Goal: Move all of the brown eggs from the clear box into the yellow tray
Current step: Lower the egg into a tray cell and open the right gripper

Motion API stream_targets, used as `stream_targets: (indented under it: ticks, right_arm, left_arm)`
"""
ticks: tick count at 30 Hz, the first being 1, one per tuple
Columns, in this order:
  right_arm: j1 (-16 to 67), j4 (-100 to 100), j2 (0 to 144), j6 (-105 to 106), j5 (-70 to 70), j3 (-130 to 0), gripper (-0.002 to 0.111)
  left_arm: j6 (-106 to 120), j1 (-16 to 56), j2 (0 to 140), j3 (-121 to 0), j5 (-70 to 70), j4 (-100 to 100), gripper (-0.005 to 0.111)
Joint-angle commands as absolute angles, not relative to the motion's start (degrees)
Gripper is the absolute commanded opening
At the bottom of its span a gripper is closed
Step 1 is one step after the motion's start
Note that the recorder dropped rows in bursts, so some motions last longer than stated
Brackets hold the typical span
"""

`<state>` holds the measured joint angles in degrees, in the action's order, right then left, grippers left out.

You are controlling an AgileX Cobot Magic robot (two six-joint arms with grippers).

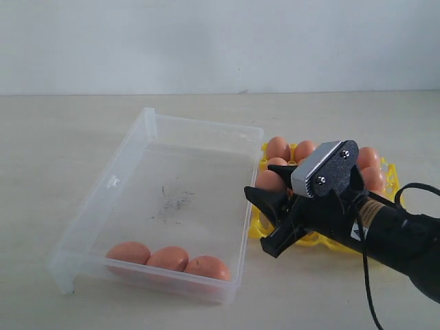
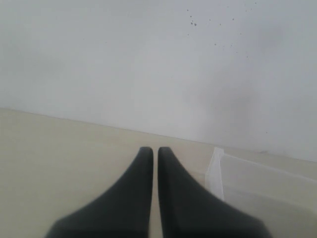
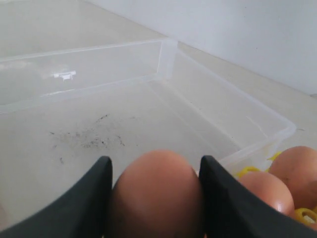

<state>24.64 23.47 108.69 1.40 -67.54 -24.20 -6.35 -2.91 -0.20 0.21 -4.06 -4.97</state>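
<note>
Closest to the lens, at the lower right of the exterior view, sits the dark right arm [image 1: 399, 237]. Its right gripper [image 1: 262, 180] is clamped on a held egg [image 1: 271, 181], jaws spread to the egg's width, right at the left edge of the yellow tray [image 1: 256, 227] and just past the right wall of the clear box [image 1: 199, 127]. So this looks like the carry-and-place step. Whether the egg hangs above a cup or already touches one, I cannot tell. Seated eggs [image 1: 304, 149] crowd the tray's upper rows, and the arm itself hides the cups below them. Three brown eggs [image 1: 168, 258] lie side by side along the box's bottom wall, so the job is well along but not done. Over to the left wrist view: the left gripper [image 2: 155, 151] is pressed closed on nothing, above bare tabletop [image 2: 59, 158], with a box corner off to the lower right of the frame. Right wrist view now: the egg fills the gap between both fingers, the scuff marks [image 3: 84, 139] on the box floor ahead and tray eggs at the lower right. Next move, I'd judge, needs a free cup found, a gentle descent between posts and neighbours, then release.
</note>
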Motion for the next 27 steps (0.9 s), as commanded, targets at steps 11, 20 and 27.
stream_targets:
  ticks: [11,20,27]
  right_arm:
    - [24.4,23.6,108.7,-1.1,-63.3,-25.6,0.0]
    - [24.4,23.6,108.7,-0.6,-61.4,-26.7,0.0]
    - [24.4,23.9,108.7,-1.3,-60.7,-26.8,0.0]
  left_arm:
    - [-6.4,-2.7,0.0,0.0,-3.9,-5.0,0.004]
    - [-6.4,-2.7,0.0,0.0,-3.9,-5.0,0.004]
    - [-6.4,-2.7,0.0,0.0,-3.9,-5.0,0.004]
